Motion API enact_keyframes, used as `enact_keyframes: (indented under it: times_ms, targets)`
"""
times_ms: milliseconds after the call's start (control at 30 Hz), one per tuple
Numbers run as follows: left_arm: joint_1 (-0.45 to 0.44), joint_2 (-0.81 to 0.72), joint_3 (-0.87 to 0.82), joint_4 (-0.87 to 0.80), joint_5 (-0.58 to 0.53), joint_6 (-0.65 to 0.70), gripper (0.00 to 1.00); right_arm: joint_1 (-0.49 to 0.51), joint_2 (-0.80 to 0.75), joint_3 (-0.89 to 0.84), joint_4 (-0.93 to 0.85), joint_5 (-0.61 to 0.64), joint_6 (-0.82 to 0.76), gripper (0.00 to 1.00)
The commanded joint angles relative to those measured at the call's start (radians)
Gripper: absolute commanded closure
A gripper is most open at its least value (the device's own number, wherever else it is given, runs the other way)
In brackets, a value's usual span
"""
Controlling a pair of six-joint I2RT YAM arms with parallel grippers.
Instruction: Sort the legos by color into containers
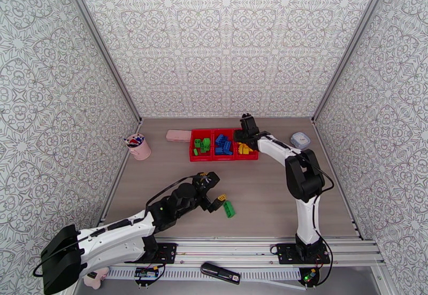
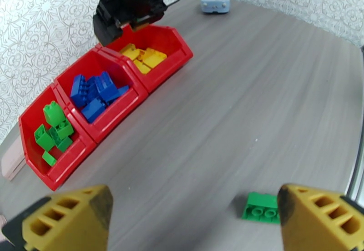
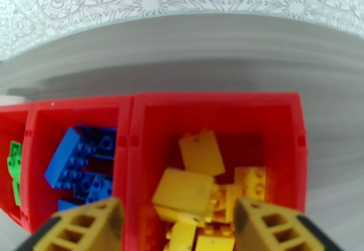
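Three joined red containers (image 1: 191,153) stand at the back of the table. Green legos (image 1: 201,145) fill the left one, blue legos (image 1: 223,145) the middle, yellow legos (image 1: 245,148) the right. My right gripper (image 3: 177,222) hovers open just above the yellow pile (image 3: 200,156) in the right container (image 3: 214,98), its fingers holding nothing. One green lego (image 2: 261,207) lies loose on the table near the front. My left gripper (image 2: 191,213) is wide open low over the table, and this brick sits just inside its right finger (image 2: 318,215).
A pink cup (image 1: 139,146) with pens stands at the back left, with a flat pink block (image 1: 178,136) beside the containers. A small pale blue box (image 1: 300,140) sits at the back right. Patterned walls close in three sides.
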Motion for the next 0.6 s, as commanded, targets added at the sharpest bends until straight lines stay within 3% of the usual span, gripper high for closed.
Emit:
enact_keyframes:
  times_ms: [0, 200, 400, 567]
  targets:
    - [-0.011, 0.007, 0.057, -0.121, 0.011, -0.005, 0.00, -0.002, -0.112, -0.076, 0.043, -0.080, -0.023, 0.22]
    - [-0.021, 0.041, 0.065, -0.145, 0.065, 0.016, 0.00, 0.000, -0.284, -0.264, 0.102, -0.133, -0.021, 0.12]
    - [-0.043, 0.115, 0.106, -0.216, 0.116, 0.057, 0.00, 0.003, -0.417, -0.402, 0.117, -0.181, 0.019, 0.11]
    - [-0.093, 0.180, 0.139, -0.252, 0.157, 0.097, 0.00, 0.003, -0.474, -0.465, 0.111, -0.151, 0.033, 0.10]
